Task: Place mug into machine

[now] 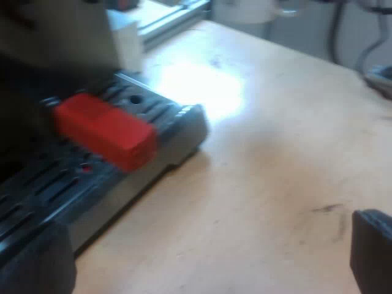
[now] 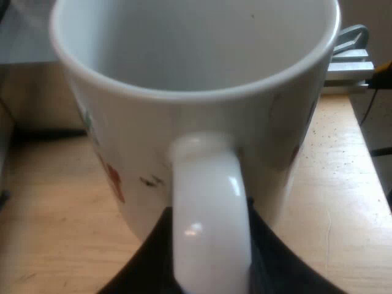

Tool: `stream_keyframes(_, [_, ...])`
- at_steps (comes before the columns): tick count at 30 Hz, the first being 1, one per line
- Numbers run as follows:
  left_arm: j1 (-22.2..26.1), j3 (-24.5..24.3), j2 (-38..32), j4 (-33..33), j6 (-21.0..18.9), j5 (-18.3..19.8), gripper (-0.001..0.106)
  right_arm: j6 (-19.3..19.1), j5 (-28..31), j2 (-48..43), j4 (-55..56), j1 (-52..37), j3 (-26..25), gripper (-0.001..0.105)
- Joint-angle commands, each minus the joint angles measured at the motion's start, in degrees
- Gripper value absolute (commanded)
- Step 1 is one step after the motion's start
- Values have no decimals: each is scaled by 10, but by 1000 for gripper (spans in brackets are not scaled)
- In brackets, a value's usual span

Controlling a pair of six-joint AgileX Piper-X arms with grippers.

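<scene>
A white mug (image 2: 196,73) with small coloured marks on its side is held close to the camera, its inside bare and its handle (image 2: 208,208) turned toward me. My right gripper (image 2: 211,272) is shut on that handle, a black finger on each side. The espresso machine's slotted grey drip tray (image 1: 141,153) sits on the table, and the holder's red handle end (image 1: 104,128) juts out above it. My left gripper (image 1: 205,269) is open beside the tray, its fingers (image 1: 373,251) wide apart with nothing between them.
The wooden table (image 1: 275,153) stretches out beyond the drip tray. A metal rail (image 1: 171,18) runs along the table's edge near the machine, and a metal rail (image 2: 349,58) shows behind the mug. A white object (image 1: 245,9) stands past the table's edge.
</scene>
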Motion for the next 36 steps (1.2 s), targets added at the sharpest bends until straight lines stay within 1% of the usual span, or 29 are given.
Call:
stream_keyframes(1, [-3,0,-16,11,-2,-25,93,-12,-28,-45,23,1,-7,0])
stream_keyframes(2, [-3,0,-22,16,-2,-33,93,-22,-45,-85,54,1,-7,0])
stream_keyframes(4, [-3,0,-23,16,-2,-38,93,-21,-71,-127,94,1,-7,0])
stream_keyframes(6, [-3,0,-23,16,-2,-61,93,-21,-115,-177,144,1,-10,0])
stream_keyframes(9, [-3,0,-23,18,-2,-96,93,-21,-138,-225,192,1,-14,0])
stream_keyframes(11, [-3,0,-23,17,-2,-105,93,-20,-155,-245,215,1,-19,0])
stream_keyframes(12, [-3,0,-23,16,-2,-116,93,-21,-158,-249,223,1,-22,0])
stream_keyframes(13, [-3,0,-23,16,-2,-130,93,-21,-175,-255,237,1,-25,0])
stream_keyframes(15, [-3,8,-23,5,-2,-130,93,-21,-204,-258,254,1,-30,0])
stream_keyframes(17, [-3,35,-23,-31,-2,-132,93,-21,-228,-257,255,12,-30,0])
stream_keyframes(18, [-3,40,-23,-42,-2,-134,93,-21,-230,-257,255,17,-30,0])
stream_keyframes(19, [-3,55,-23,-68,-4,-143,93,-21,-230,-256,255,33,-30,0])
stream_keyframes(22, [-3,82,-22,-123,-9,-162,93,-21,-219,-250,254,91,-30,0])
stream_keyframes(24, [-3,95,-22,-138,-9,-163,93,-21,-203,-244,249,127,-30,0])
stream_keyframes(26, [-3,108,-22,-152,-9,-167,93,-18,-164,-233,233,182,-30,0])
stream_keyframes(27, [-3,111,-22,-157,-9,-167,93,-18,-155,-229,228,191,-30,0])
stream_keyframes(29, [-3,118,-22,-174,-9,-166,93,-12,-110,-212,209,247,-30,0])
stream_keyframes(30, [-3,119,-22,-175,-9,-166,93,-10,-102,-209,206,261,-30,0])
stream_keyframes(32, [-3,119,-22,-174,-9,-166,93,-1,-61,-186,187,312,-29,0])
stream_keyframes(33, [-3,119,-22,-174,-9,-166,93,0,-53,-180,181,321,-29,0])
stream_keyframes(34, [-3,119,-22,-174,-9,-168,93,8,-33,-165,167,348,-28,0])
stream_keyframes(35, [-3,120,-22,-174,-9,-176,93,15,-9,-148,152,373,-28,0])
stream_keyframes(36, [-3,120,-22,-174,-9,-184,93,20,2,-139,146,385,-28,0])
